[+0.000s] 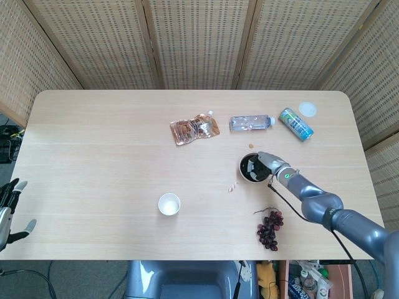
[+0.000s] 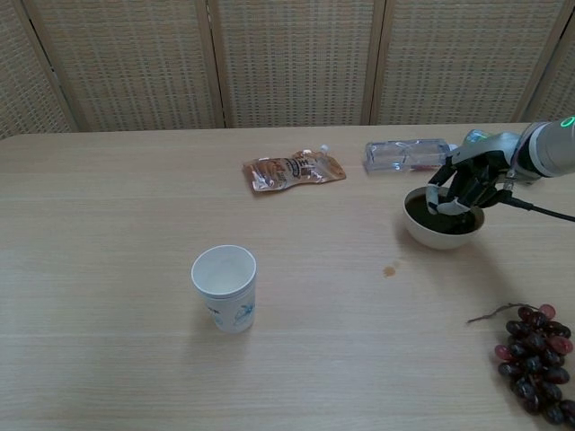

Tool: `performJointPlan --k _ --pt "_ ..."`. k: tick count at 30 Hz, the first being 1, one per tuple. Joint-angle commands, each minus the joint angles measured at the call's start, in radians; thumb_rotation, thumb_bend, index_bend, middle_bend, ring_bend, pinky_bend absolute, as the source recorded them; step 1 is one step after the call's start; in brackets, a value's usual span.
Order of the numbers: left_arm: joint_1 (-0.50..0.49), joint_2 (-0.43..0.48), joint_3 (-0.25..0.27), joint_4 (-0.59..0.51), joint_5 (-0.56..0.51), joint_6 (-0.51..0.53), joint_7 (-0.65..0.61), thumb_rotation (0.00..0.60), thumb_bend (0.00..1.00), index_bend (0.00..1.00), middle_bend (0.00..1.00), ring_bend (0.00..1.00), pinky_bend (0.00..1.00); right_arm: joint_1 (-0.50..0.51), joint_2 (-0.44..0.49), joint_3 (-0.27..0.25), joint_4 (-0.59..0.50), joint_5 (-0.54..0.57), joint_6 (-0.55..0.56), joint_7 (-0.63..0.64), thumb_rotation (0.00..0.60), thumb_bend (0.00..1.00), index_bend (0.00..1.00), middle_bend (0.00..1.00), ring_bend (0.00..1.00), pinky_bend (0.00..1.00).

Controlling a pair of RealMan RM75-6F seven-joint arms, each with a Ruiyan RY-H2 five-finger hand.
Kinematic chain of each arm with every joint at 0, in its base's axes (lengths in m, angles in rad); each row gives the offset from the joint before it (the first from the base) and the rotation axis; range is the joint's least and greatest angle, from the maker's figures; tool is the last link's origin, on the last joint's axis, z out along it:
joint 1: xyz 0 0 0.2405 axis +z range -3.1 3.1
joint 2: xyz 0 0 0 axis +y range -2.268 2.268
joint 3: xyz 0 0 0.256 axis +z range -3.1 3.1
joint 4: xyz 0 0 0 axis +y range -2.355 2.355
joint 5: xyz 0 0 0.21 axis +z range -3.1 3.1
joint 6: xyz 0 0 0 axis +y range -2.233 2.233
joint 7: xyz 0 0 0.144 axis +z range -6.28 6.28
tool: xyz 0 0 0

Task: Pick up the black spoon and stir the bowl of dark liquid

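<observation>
The right hand (image 1: 260,163) reaches over the bowl (image 1: 247,175), perhaps holding a spoon.
</observation>
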State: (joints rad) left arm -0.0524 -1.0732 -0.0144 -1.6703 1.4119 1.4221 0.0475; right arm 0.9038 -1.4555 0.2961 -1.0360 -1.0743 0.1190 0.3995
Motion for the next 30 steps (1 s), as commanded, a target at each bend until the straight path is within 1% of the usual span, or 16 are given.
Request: performJointPlan --k 1,9,16,20,30 --pt "0.001 0.0 0.0 -0.002 -0.002 0.0 0.003 0.6 0.31 0.0 0.0 0.0 0.0 0.009 -0.015 0.002 0.03 0.004 -0.004 0.001 0.6 0.72 0.65 0.95 0.98 1.0" --pt "0.003 0.002 0.001 -0.004 -0.011 -0.003 0.009 0.6 0.31 0.0 0.0 0.0 0.0 0.038 -0.062 0.021 0.102 0.004 -0.016 0.001 0.6 0.72 0.65 0.95 0.98 1.0" --pt "0.005 0.0 0.002 0.0 -0.013 -0.004 0.005 0.6 0.31 0.0 0.0 0.0 0.0 0.049 -0.08 0.031 0.118 0.001 -0.021 -0.002 0.6 0.72 0.65 0.95 0.98 1.0" --pt "0.006 -0.001 0.003 0.004 -0.014 -0.006 0.001 0.6 0.31 0.0 0.0 0.0 0.0 0.048 -0.074 0.035 0.093 -0.002 -0.028 -0.004 0.6 0.72 0.65 0.95 0.98 1.0" --pt "0.004 -0.002 0.003 0.011 -0.007 -0.008 -0.009 0.6 0.31 0.0 0.0 0.0 0.0 0.021 -0.012 0.04 -0.032 -0.005 -0.021 -0.007 0.6 0.72 0.65 0.95 0.98 1.0"
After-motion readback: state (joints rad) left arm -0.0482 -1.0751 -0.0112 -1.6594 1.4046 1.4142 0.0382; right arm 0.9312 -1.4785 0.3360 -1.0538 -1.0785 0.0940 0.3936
